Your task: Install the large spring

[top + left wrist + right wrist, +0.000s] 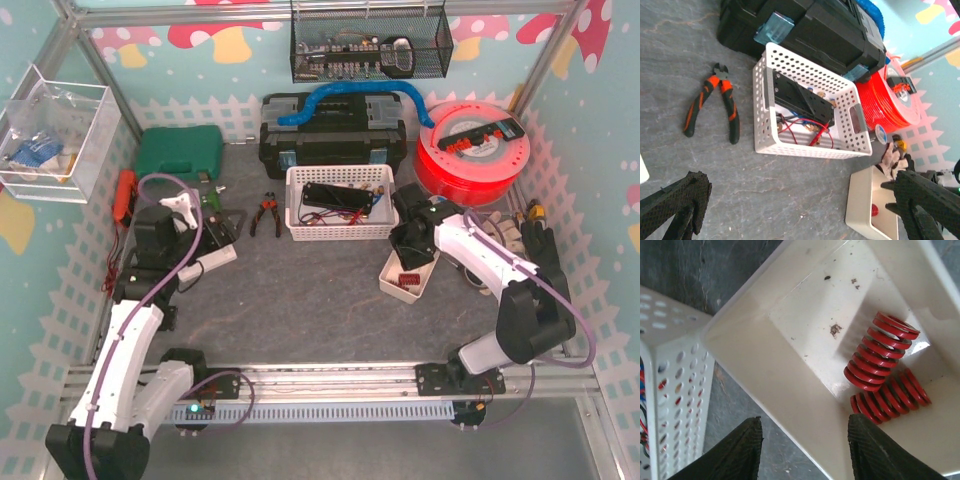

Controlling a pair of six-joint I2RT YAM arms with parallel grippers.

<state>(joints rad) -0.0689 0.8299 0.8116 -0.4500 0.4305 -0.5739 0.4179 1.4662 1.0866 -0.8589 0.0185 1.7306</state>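
Two red springs are in a small cream tray (765, 370). The large spring (882, 352) stands on its end beside the thinner one (892, 397). My right gripper (805, 437) hovers over the tray's near wall with its jaws apart, one finger outside the tray, the other above the thinner spring, gripping nothing. From above, the right gripper (410, 258) sits over the tray (392, 283). In the left wrist view the tray (862, 200) shows a red spring (874, 210). My left gripper (800, 212) stands wide open over bare table, holding nothing.
A white perforated basket (300, 222) with a black part and wires stands behind the tray. Orange-handled pliers (265, 215) lie to its left. A black toolbox (330, 135), red spool (470, 155) and green case (178, 152) line the back. A white power strip (212, 260) lies by the left arm.
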